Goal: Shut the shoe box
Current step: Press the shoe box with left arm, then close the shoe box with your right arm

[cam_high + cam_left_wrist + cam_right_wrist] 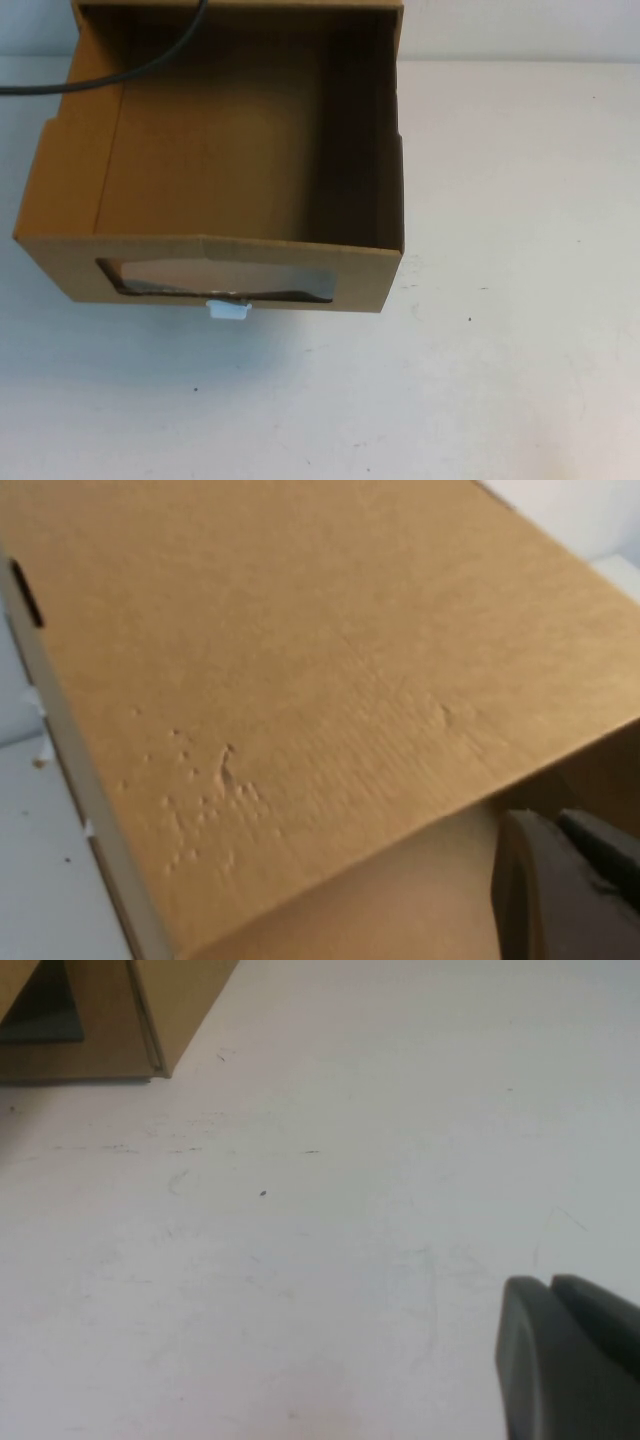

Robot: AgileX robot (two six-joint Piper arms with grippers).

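Unlabelled shoe box (215,170) open — left gripper (570,890) beside, right gripper (570,1360) apart.

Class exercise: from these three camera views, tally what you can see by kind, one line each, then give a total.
Brown cardboard shoe box, drawer pulled open, white tab under its window: 1
Black cable across the box: 1
White table: 1
Grippers: 2, left gripper over the box, right gripper above bare table
Total: 5

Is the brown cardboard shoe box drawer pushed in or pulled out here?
Pulled out. The brown cardboard shoe box shows its empty interior from above; windowed front faces the robot. Left gripper is beside the box, right gripper over the white table.
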